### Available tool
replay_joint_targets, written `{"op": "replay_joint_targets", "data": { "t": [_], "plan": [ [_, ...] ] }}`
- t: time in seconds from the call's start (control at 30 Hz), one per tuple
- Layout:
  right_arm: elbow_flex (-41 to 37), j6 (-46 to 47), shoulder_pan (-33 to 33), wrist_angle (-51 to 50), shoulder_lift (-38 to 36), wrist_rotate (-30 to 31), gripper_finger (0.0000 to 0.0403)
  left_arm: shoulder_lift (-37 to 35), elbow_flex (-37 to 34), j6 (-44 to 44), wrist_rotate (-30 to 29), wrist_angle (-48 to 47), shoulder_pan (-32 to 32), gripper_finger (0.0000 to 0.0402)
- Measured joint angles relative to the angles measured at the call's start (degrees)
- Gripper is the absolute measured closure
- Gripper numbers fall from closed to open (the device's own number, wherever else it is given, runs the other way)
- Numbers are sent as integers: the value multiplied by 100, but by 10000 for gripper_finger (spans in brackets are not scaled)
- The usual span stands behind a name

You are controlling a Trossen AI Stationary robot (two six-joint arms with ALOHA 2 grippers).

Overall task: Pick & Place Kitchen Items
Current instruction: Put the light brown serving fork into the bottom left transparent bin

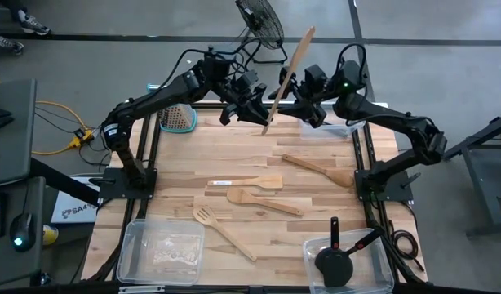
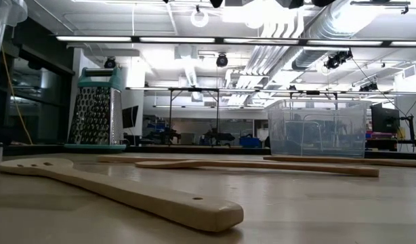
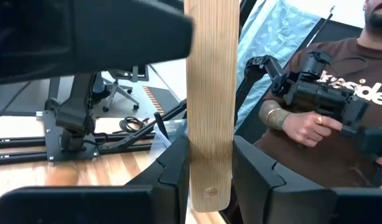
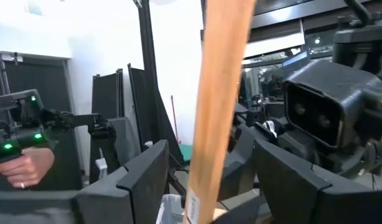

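Near bins: two clear plastic bins at the near table edge. The near-left bin (image 1: 162, 251) shows no utensil. The near-right bin (image 1: 373, 269) holds two black tools: a black turner (image 1: 335, 263) and a red-and-black-handled tool (image 1: 361, 243).
Loose utensils on the table (image 1: 234, 139): four, all pale wood.
Item 1: slotted turner (image 1: 223, 232), nearest, head toward the left bin; in the low view it lies closest to the camera (image 2: 120, 186).
Item 2: wooden spatula (image 1: 263, 201), mid-table.
Item 3: wooden spatula, second (image 1: 246, 182), just beyond item 2, lying nearly crosswise.
Item 4: wooden spatula (image 1: 320, 170), right of centre, angled toward the right arm's base.
Held utensil: one long wooden spatula (image 1: 288, 77), raised over the far table edge, tilted, blade uppermost.
Left gripper (image 1: 252, 109): at the far edge, fingers (image 3: 172, 168) closed against the lower handle end (image 3: 209, 124) of the held spatula.
Right gripper (image 1: 303, 102): just beside the left one; its fingers (image 4: 147, 174) stand apart on either side of the handle (image 4: 219, 106), with a visible gap.
Far items: one box grater (image 1: 178, 118) at the far-left corner, upright (image 2: 97, 112); one third clear bin (image 2: 316, 129) at the far right.
Beyond the table: one person (image 3: 340, 112) holding a black device.
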Motion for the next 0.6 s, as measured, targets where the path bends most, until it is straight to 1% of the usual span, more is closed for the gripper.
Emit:
{"op": "replay_joint_targets", "data": {
  "t": [0.13,0.27,0.47,0.6],
  "plan": [
    [2,155,-69,-55,0,-63,177,0,0,60,-4,-125,0,315],
    [2,230,-246,-489,-5,-380,177,-31,0,51,-18,-429,2,315],
    [2,322,-658,-1269,-91,-1087,177,-306,-2,189,-215,-1361,2,315],
    [2,263,-900,-1893,-190,-1439,177,-598,-2,348,-545,-2226,2,315]
  ]
}}
